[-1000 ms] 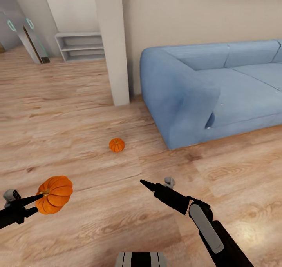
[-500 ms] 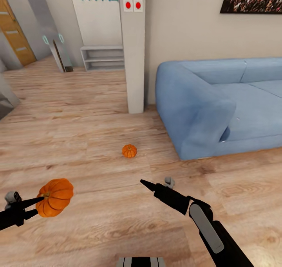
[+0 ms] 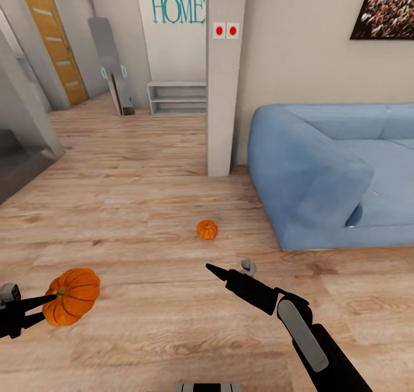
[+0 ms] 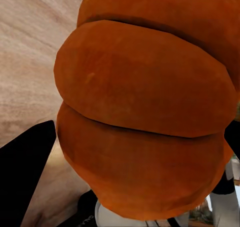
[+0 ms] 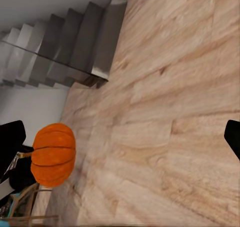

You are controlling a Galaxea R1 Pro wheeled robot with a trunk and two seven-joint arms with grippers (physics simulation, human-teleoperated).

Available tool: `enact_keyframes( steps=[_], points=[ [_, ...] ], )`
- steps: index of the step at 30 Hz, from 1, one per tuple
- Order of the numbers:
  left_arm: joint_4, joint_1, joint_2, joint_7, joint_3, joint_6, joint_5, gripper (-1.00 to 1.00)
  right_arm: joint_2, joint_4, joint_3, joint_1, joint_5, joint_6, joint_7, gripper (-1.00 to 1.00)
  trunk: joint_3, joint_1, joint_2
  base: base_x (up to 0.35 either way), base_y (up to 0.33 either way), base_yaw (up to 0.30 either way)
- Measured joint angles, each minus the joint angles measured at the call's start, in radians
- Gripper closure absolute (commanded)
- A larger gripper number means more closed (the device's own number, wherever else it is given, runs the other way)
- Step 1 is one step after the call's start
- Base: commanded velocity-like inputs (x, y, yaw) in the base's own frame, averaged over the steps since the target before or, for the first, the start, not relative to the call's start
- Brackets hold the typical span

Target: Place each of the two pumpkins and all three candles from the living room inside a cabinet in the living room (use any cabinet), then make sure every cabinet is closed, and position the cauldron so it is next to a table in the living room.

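The left jaws (image 3: 40,308) pinch one pumpkin (image 3: 73,296), carried clear of the floor at near left; in the left wrist view its ribbed skin (image 4: 145,112) sits right against the camera. The right jaws (image 3: 215,271) stand spread and empty, as the right wrist view shows. Over the last second the whole view has swung, the sofa (image 3: 322,173) sliding right and a pillar (image 3: 224,92), a doorway and a "Welcome HOME" sign coming in, so the robot is probably turning to carry its load off. The second pumpkin (image 3: 207,229) lies on the wooden floor (image 3: 144,208) ahead. Nothing blocks the way.
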Motion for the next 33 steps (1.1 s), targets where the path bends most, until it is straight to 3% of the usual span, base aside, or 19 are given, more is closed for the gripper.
enact_keyframes(
  steps=[23, 33],
  points=[
    [0.008, 0.0, 0.002, -0.002, 0.006, 0.001, 0.006, 1.0, 0.0, 0.033, -0.001, 0.0, -0.003, 0.0, 0.002, -1.0, 0.011, 0.0, 0.0, 0.002, 0.045, 0.167],
    [0.008, 0.0, 0.003, -0.003, 0.007, 0.0, 0.005, 1.0, -0.002, 0.033, -0.001, 0.0, -0.003, -0.002, 0.009, -1.0, 0.019, -0.001, 0.0, 0.201, 0.055, 0.192]
  ],
)
